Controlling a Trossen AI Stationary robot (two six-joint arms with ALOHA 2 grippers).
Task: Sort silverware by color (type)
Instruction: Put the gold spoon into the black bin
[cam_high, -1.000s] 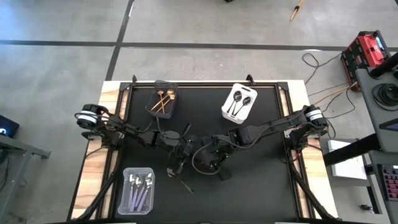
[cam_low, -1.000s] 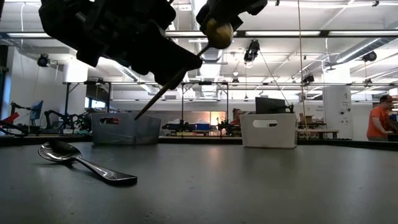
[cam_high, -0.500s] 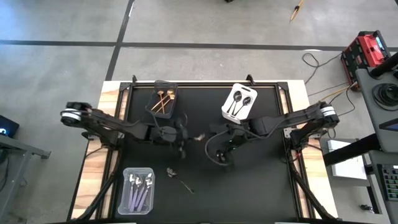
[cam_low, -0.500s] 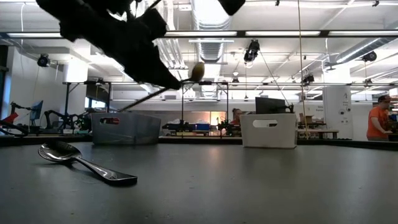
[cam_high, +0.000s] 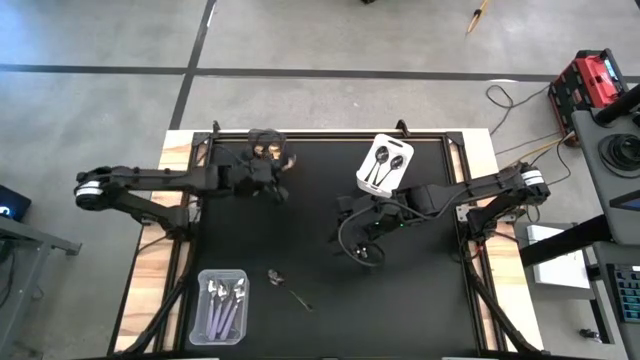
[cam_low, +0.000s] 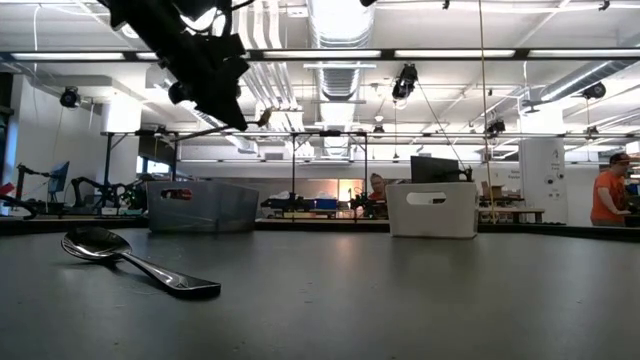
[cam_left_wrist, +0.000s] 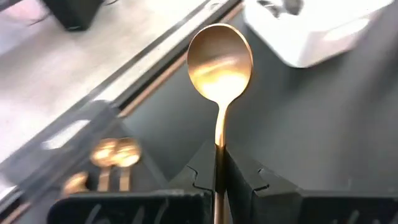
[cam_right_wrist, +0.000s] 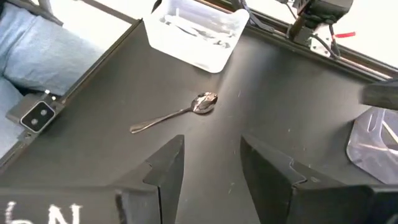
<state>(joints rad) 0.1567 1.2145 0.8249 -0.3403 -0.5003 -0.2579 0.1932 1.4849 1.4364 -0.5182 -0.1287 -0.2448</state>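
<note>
Over the dark bin (cam_high: 263, 158) at the far edge of the black mat (cam_high: 320, 290), my left gripper (cam_high: 272, 178) has its fingers pressed together on the handle of a gold spoon (cam_left_wrist: 220, 62), bowl pointing out ahead of the fingers. Three or so gold spoons (cam_left_wrist: 109, 155) already lie inside that bin, so this is the right destination.

To finish this step well, I judge I should bring the spoon squarely above the bin's open mouth, lower it until the bowl sits below the rim, tilt it roughly in line with the spoons already lying there, and only then part the fingers. Letting go from height risks a bounce off the rim and back onto the mat.

Toward the near side from the dark bin, one grey-black spoon (cam_high: 286, 287) lies loose on the mat, beside the clear bin (cam_high: 221, 306) that holds the lilac-handled spoons (cam_high: 226, 300). My right gripper (cam_high: 365, 237) waits mid-mat, well to the side of the dark bin, fingers spread and empty, with that loose spoon in its view. The white bin (cam_high: 385, 166) with two dark spoons sits along the same far edge as the dark bin, and I expect the loose spoon belongs there next.
</note>
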